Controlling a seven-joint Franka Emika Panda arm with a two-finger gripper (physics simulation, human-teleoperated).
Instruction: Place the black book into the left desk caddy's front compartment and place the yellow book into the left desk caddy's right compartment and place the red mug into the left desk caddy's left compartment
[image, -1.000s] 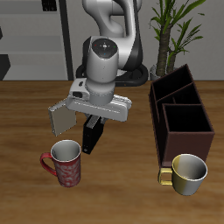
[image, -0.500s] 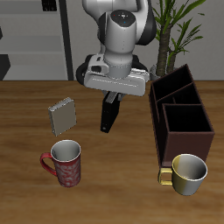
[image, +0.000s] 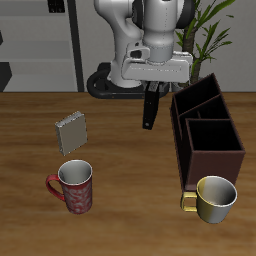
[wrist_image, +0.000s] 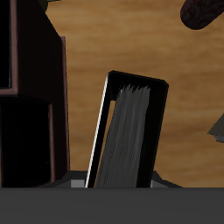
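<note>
The black book is gripped by the hand (book hanging tilted) upper centre of frame, above the bench, just beside the left desk caddy.

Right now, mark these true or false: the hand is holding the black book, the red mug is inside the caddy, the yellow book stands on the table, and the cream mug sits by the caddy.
1. The hand holds the black book: true.
2. The red mug is inside the left desk caddy: false, it stands on the table.
3. The yellow book stands on the table: true.
4. The cream mug sits far from the caddy: false, it is right beside it.
</note>
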